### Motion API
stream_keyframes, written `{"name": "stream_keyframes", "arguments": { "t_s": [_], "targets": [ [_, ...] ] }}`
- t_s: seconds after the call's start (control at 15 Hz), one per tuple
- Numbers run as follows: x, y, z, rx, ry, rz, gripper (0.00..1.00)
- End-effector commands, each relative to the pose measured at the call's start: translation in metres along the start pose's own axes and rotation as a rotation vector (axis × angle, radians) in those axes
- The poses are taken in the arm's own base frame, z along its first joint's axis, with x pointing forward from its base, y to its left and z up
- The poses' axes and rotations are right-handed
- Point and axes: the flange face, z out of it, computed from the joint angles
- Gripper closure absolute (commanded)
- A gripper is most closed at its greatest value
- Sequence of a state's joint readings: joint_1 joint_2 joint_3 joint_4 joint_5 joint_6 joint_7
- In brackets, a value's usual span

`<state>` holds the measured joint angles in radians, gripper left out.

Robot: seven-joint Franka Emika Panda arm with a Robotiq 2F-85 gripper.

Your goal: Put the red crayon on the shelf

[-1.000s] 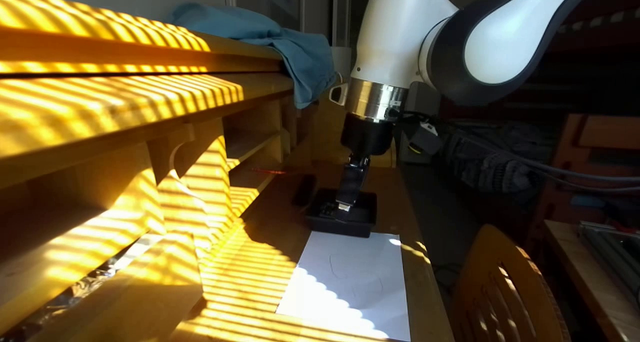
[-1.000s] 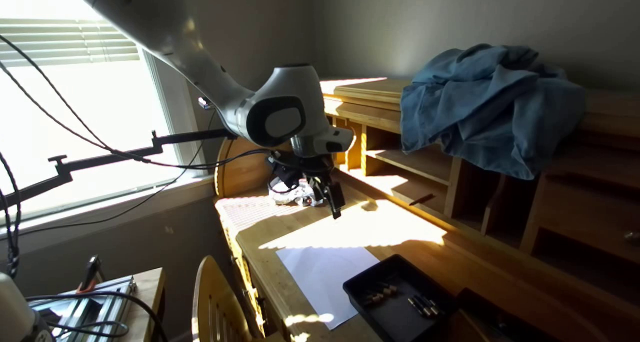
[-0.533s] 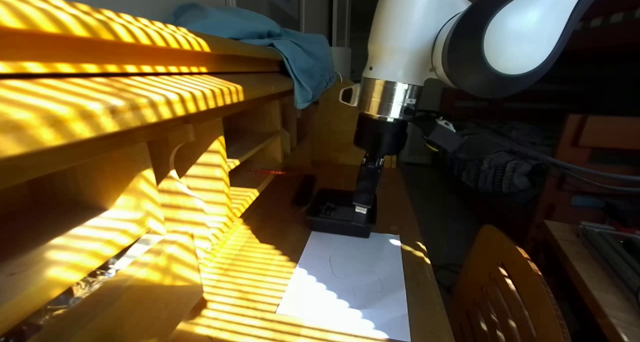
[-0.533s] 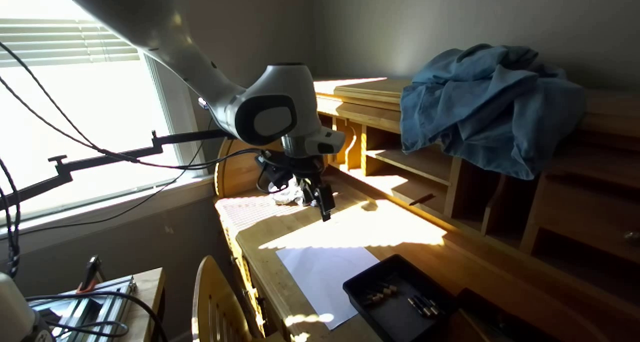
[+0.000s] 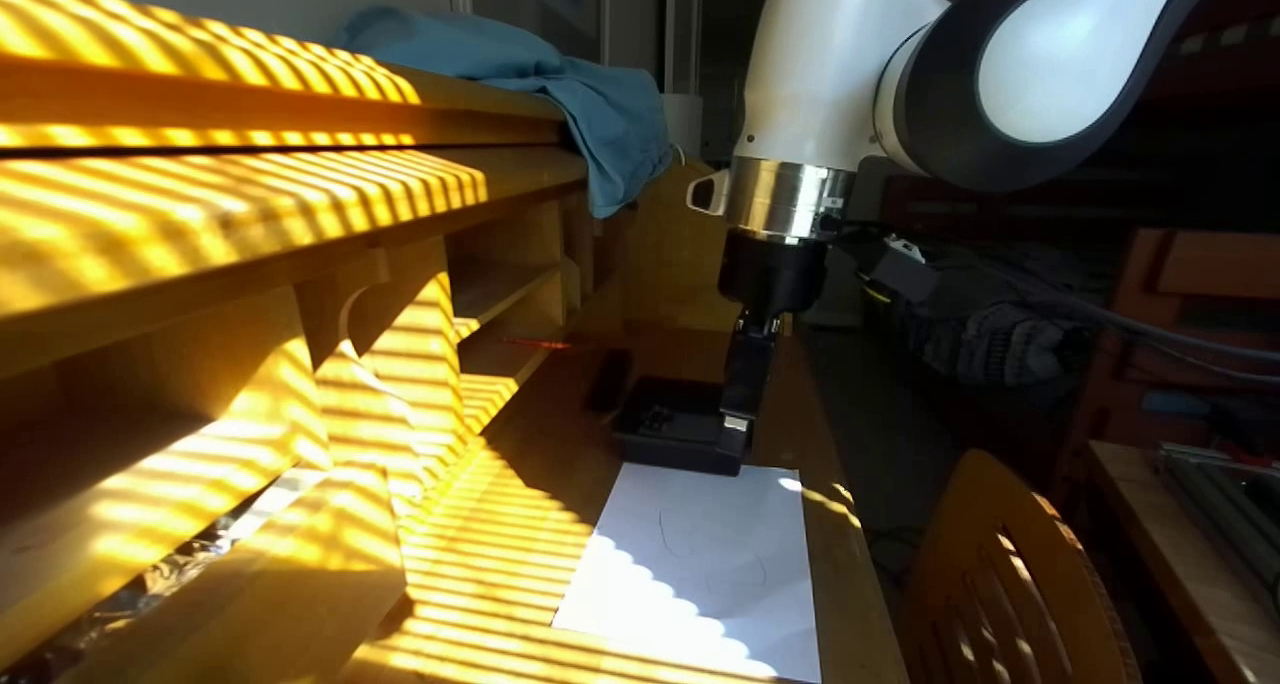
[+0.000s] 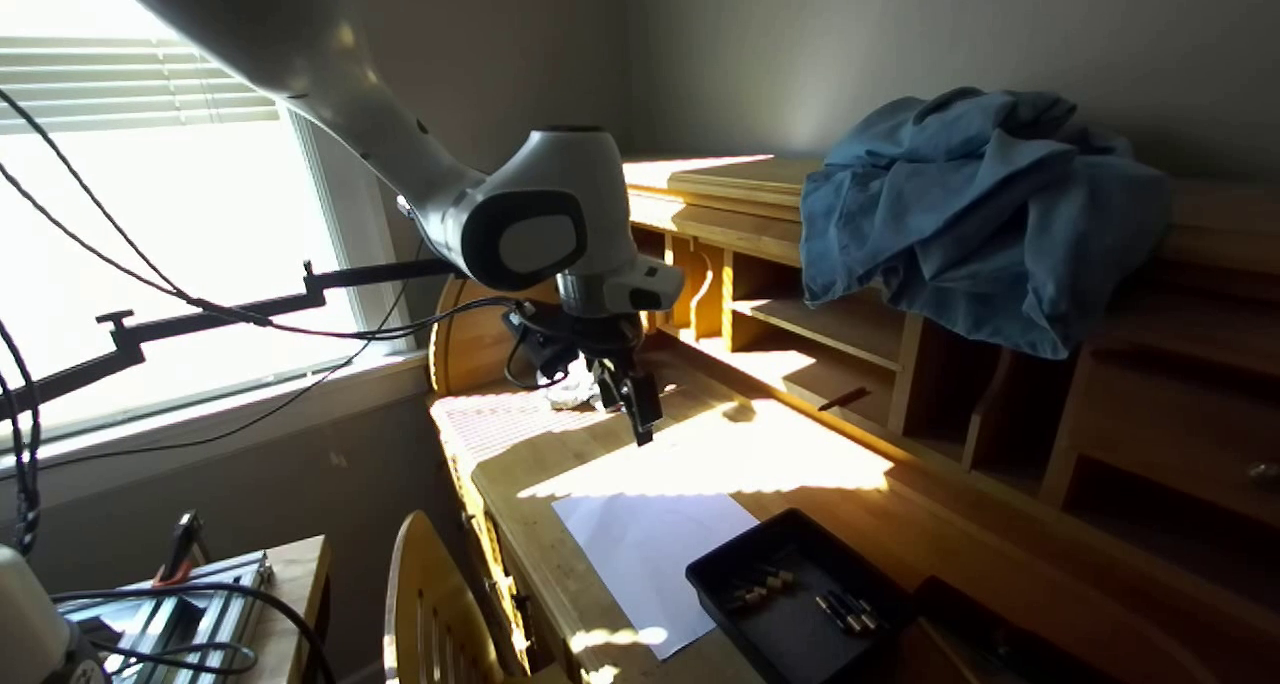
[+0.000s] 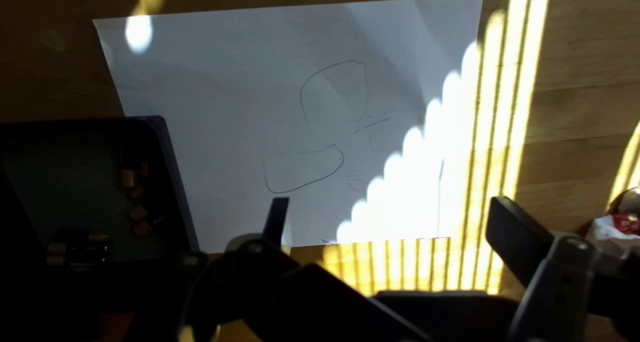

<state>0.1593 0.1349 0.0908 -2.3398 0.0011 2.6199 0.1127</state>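
The red crayon [image 5: 538, 343] lies in a lower cubby of the light wooden shelf [image 5: 520, 294], its end at the front edge. It shows as a dark reddish stick [image 6: 845, 398] below the middle board of the shelf [image 6: 820, 333]. My gripper [image 5: 735, 426] hangs above the desk, apart from the shelf and the crayon; it also shows in an exterior view [image 6: 643, 432]. In the wrist view my gripper [image 7: 390, 217] has its fingers wide apart with nothing between them, over the white paper [image 7: 225, 92]. The crayon is out of the wrist view.
A black tray [image 6: 715, 596] with several short markers stands beside the paper. A dark long object [image 5: 608, 379] lies beside the tray, on its shelf side. A blue cloth [image 6: 980, 214] hangs over the shelf top. A crumpled bag [image 6: 572, 388] lies at the desk's window end. A wooden chair [image 5: 1010, 574] stands at the desk.
My gripper has moved sideways away from the shelf, toward the chair side of the desk, and slowed in the last half second. The crayon, tray and paper have not moved.
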Motion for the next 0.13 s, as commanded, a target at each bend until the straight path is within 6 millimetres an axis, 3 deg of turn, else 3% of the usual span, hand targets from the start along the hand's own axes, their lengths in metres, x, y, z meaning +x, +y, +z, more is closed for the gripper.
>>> {"name": "stream_keyframes", "arguments": {
  "t_s": [0.0,0.07],
  "targets": [
    [0.0002,0.0003,-0.0006,0.0,-0.001,0.0,0.0],
    [0.0002,0.0003,-0.0007,0.0,-0.001,0.0,0.0]
  ]
}}
